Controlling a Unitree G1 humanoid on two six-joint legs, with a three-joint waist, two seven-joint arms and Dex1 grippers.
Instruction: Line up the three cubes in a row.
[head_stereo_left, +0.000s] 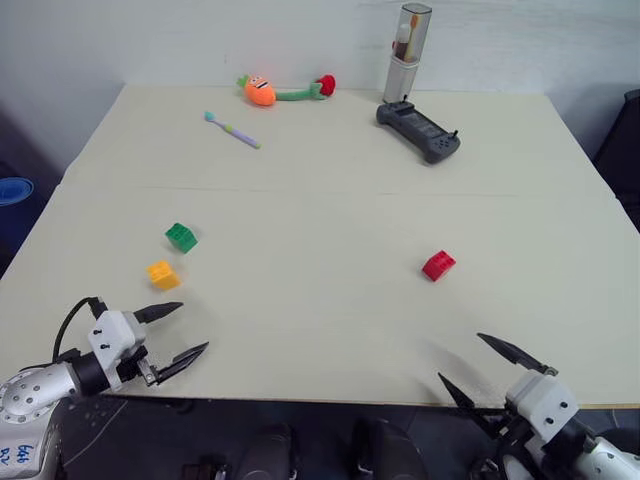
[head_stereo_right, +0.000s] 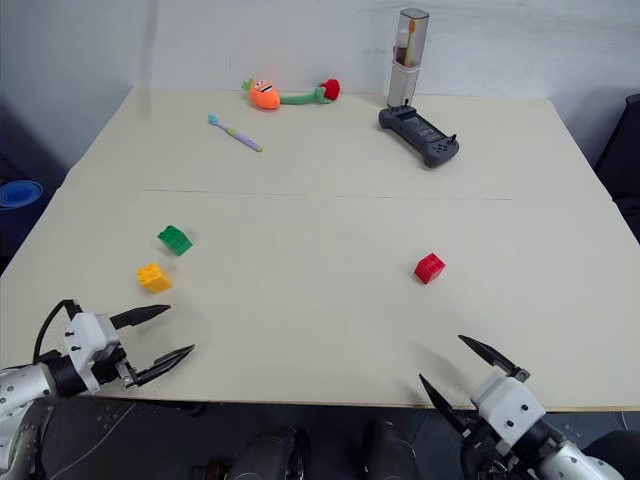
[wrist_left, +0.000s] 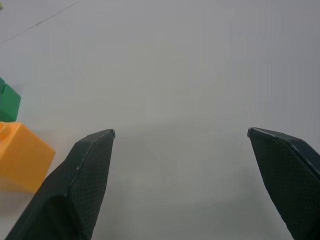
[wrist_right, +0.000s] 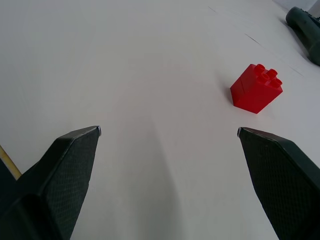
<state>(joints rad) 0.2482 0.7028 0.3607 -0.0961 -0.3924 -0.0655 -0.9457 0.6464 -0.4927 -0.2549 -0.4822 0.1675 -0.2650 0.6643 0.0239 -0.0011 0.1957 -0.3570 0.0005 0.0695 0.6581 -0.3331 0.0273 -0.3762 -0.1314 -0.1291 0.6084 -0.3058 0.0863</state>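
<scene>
Cubes are spread over the near half of the table (head_stereo_left: 330, 180), not yet in a row. Green cube (head_stereo_left: 181, 237) and yellow cube (head_stereo_left: 163, 274) are set close together toward the left edge, green farther from the near edge, yellow nearer it. Red cube (head_stereo_left: 438, 265) is placed alone well apart from them, toward the right side, roughly as far from the near edge as the yellow one.

Left gripper (head_stereo_left: 172, 331) is held at the near left corner, fingers spread wide, nothing between them. Yellow is found just beyond and slightly outboard of its fingertips; in the left wrist view the yellow cube is seen beside one finger (wrist_left: 75, 185), not between the two, with green just behind it. Right gripper (head_stereo_left: 480, 366) is held at the near edge on the right, fingers also wide apart and empty. Red lies ahead of it and a little inboard; in the right wrist view it is seen off the midline, closer to one fingertip.

Key relation: the green-yellow pair is served by the left arm, red by the right. Since red is the outlier, the row is probably best closed by bringing red toward the pair, or green may be nudged into line with yellow. No cube is touched by either gripper now.

Carrot toy (head_stereo_left: 262, 91), toothbrush (head_stereo_left: 232, 130), controller (head_stereo_left: 418, 130) and tall container (head_stereo_left: 407, 52) are left along the far edge, out of the way.
</scene>
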